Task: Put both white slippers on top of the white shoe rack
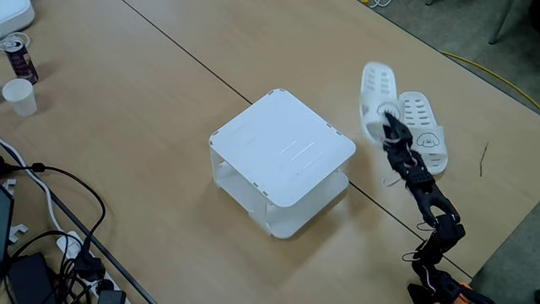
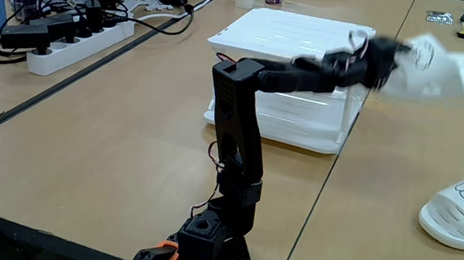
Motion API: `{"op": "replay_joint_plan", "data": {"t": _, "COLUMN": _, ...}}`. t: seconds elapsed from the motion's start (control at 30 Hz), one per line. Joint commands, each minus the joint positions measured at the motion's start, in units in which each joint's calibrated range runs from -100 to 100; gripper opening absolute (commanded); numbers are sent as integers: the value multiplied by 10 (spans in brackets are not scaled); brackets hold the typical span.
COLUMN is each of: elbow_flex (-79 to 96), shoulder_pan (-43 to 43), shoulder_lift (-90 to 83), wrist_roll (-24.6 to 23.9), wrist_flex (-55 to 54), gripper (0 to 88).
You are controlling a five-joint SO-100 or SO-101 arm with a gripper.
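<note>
The white shoe rack [image 1: 283, 150] [image 2: 291, 42] stands mid-table with its flat top bare. To its right in a fixed view, my gripper [image 1: 388, 116] is shut on the strap end of one white slipper [image 1: 377, 87]. The lower camera shows this slipper [image 2: 437, 64] blurred and held in the air by my gripper [image 2: 394, 53], beside the rack's right corner. The other white slipper [image 1: 424, 133] [image 2: 458, 213] lies on the table with its puppy face up, just right of the held one.
A can [image 1: 18, 57] and a paper cup [image 1: 20, 95] stand at the table's far left. Cables and plugs [image 1: 51, 245] crowd the lower left corner, and a power strip [image 2: 75, 37] lies left of the rack. My arm's base [image 2: 208, 243] sits at the near edge.
</note>
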Motion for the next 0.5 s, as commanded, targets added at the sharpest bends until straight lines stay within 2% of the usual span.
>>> {"op": "replay_joint_plan", "data": {"t": 0.0, "elbow_flex": -173, "shoulder_pan": -20, "shoulder_lift": -43, "wrist_roll": 4, "wrist_flex": 69, "gripper": 8}}
{"op": "replay_joint_plan", "data": {"t": 0.47, "elbow_flex": -288, "shoulder_pan": -263, "shoulder_lift": -42, "wrist_roll": 4, "wrist_flex": 153, "gripper": 8}}
